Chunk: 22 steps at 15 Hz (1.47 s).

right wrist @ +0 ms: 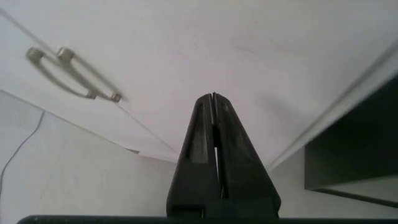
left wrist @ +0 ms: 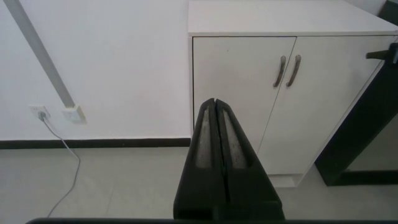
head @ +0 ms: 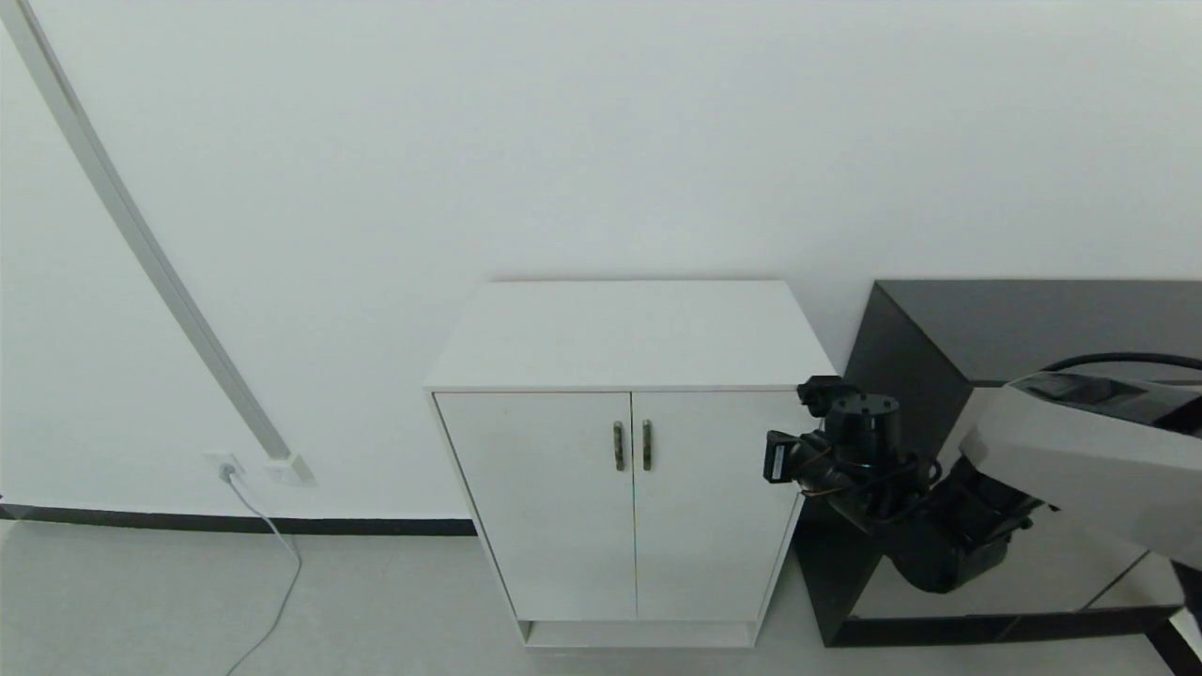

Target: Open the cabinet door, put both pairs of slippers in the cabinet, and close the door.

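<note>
White wall (head: 601, 141) backs the cabinet (head: 624, 338), doors (head: 554, 507) shut; right tool (right wrist: 213, 102) closed, empty, near right door (head: 704, 507); left tool (left wrist: 215, 106) closed, empty, farther off.

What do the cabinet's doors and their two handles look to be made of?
The cabinet doors look like laminated or painted board: flat, even white, with a soft sheen and no grain. The handles are probably metal with a dull brushed finish: slim bars, greyish-gold against the white. The look alone cannot settle either.
</note>
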### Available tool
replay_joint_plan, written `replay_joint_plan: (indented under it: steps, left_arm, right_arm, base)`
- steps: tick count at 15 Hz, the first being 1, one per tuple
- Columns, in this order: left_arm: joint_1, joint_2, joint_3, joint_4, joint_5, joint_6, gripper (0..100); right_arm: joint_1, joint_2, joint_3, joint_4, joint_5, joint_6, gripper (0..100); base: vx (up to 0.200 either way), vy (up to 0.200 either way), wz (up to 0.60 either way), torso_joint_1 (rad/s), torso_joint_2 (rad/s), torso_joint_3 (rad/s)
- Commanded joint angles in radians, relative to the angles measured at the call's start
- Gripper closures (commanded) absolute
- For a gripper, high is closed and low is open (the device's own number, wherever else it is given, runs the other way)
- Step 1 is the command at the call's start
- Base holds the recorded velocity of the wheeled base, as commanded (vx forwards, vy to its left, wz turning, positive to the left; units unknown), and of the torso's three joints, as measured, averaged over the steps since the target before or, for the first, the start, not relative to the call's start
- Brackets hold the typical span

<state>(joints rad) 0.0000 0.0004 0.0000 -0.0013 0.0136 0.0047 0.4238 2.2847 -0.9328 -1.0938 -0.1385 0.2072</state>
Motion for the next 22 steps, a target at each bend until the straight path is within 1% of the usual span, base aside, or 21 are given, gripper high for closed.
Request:
replay_joint_plan:
  steps: [1, 2, 3, 4, 7, 8, 9, 11, 12, 13, 15, 17, 18, 19, 20, 22]
  left_arm:
    - [0.0, 0.001, 0.0, 0.0, 0.0, 0.0, 100]
    - [0.0, 0.0, 0.0, 0.0, 0.0, 0.0, 100]
    - [0.0, 0.001, 0.0, 0.0, 0.0, -0.002, 100]
    - [0.0, 0.0, 0.0, 0.0, 0.0, -0.003, 100]
    - [0.0, 0.0, 0.0, 0.0, 0.002, -0.005, 100]
    - [0.0, 0.001, 0.0, 0.0, 0.002, -0.005, 100]
    - [0.0, 0.0, 0.0, 0.0, 0.002, -0.005, 100]
    - [0.0, 0.0, 0.0, 0.0, 0.002, -0.005, 100]
    - [0.0, 0.001, 0.0, 0.0, 0.002, -0.005, 100]
    - [0.0, 0.0, 0.0, 0.0, 0.002, -0.005, 100]
    - [0.0, 0.0, 0.0, 0.0, 0.002, -0.005, 100]
    - [0.0, 0.001, 0.0, 0.0, 0.002, -0.005, 100]
    - [0.0, 0.001, 0.0, 0.0, 0.002, -0.005, 100]
    - [0.0, 0.0, 0.0, 0.0, 0.002, -0.005, 100]
    - [0.0, 0.0, 0.0, 0.0, 0.002, -0.005, 100]
    - [0.0, 0.0, 0.0, 0.0, 0.002, -0.005, 100]
  right_arm:
    - [-0.013, -0.248, 0.218, -0.029, -0.001, -0.005, 100]
    - [-0.031, -0.329, 0.284, -0.029, -0.018, -0.02, 100]
    - [-0.043, -0.375, 0.322, -0.029, -0.033, -0.031, 100]
    - [-0.074, -0.485, 0.408, -0.028, -0.062, -0.062, 100]
    - [-0.163, -0.74, 0.62, -0.021, -0.073, -0.123, 100]
    - [-0.186, -0.789, 0.663, -0.02, -0.073, -0.137, 100]
    - [-0.25, -0.904, 0.761, -0.008, -0.073, -0.167, 100]
    - [-0.327, -1.082, 0.856, 0.066, -0.069, -0.19, 100]
    - [-0.341, -1.145, 0.874, 0.107, -0.066, -0.192, 100]
    - [-0.352, -1.295, 0.888, 0.239, -0.064, -0.192, 100]
    - [-0.347, -1.582, 0.859, 0.595, -0.049, -0.192, 100]
    - [-0.347, -1.823, 0.804, 0.934, -0.004, -0.19, 100]
    - [-0.347, -1.929, 0.793, 1.077, 0.022, -0.19, 100]
    - [-0.347, -2.005, 0.793, 1.164, 0.04, -0.189, 100]
    - [-0.347, -2.061, 0.804, 1.2, 0.051, -0.189, 100]
    - [-0.347, -2.085, 0.821, 1.204, 0.053, -0.189, 100]
  base:
    - [0.0, 0.0, 0.0, 0.0, 0.0, 0.0]
    - [0.0, 0.0, 0.0, 0.0, 0.0, 0.0]
    - [0.0, 0.0, 0.0, 0.0, 0.0, 0.0]
    - [0.0, 0.0, 0.0, 0.0, 0.0, 0.0]
    - [0.0, 0.0, 0.0, 0.0, 0.0, 0.0]
    - [0.0, 0.0, 0.0, 0.0, 0.0, 0.0]
    - [0.0, 0.0, 0.0, 0.0, 0.0, 0.0]
    - [0.0, 0.0, 0.0, 0.0, 0.0, 0.0]
    - [0.0, 0.0, 0.0, 0.0, 0.0, 0.0]
    - [0.0, 0.0, 0.0, 0.0, 0.0, 0.0]
    - [0.0, 0.0, 0.0, 0.0, 0.0, 0.0]
    - [0.0, 0.0, 0.0, 0.0, 0.0, 0.0]
    - [0.0, 0.0, 0.0, 0.0, 0.0, 0.0]
    - [0.0, 0.0, 0.0, 0.0, 0.0, 0.0]
    - [0.0, 0.0, 0.0, 0.0, 0.0, 0.0]
    - [0.0, 0.0, 0.0, 0.0, 0.0, 0.0]
